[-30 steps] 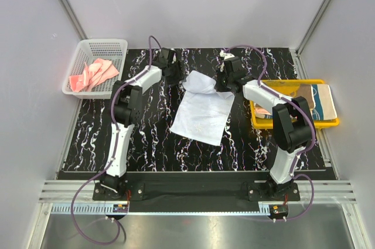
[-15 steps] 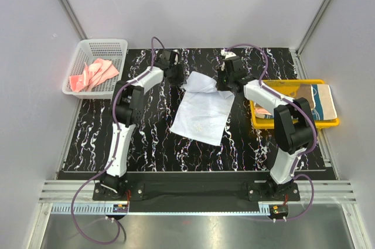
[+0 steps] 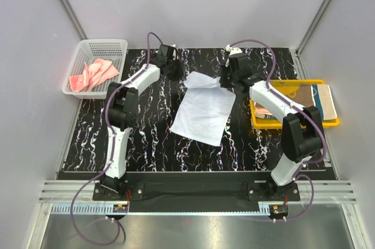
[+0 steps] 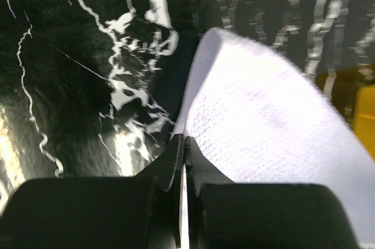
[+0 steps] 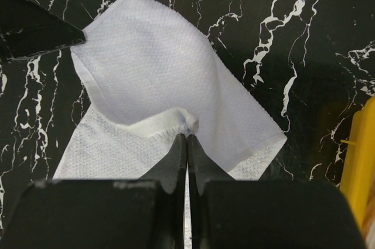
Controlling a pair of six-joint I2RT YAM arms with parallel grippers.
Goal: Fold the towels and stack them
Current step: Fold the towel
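A light blue-white towel (image 3: 202, 108) lies spread in the middle of the black marble table, its far edge lifted. My left gripper (image 3: 179, 73) is shut on the far left corner; in the left wrist view the jaws (image 4: 186, 140) pinch the towel's (image 4: 263, 108) edge. My right gripper (image 3: 227, 82) is shut on the far right corner, where a bunched tip of the towel (image 5: 152, 67) sits between the closed fingertips (image 5: 187, 136). A coral pink towel (image 3: 94, 73) lies in the basket. Folded towels, one teal-and-cream (image 3: 325, 101), rest in the tray.
The white mesh basket (image 3: 88, 45) stands on the table's back left corner. The yellow tray (image 3: 293, 83) sits at the right edge of the table, close to my right arm; its rim shows at the right of the right wrist view (image 5: 358, 161).
My left gripper has closed on the towel's far left corner. Both grippers have shifted slightly toward the back, and the towel's far edge is drawn out wider between them.
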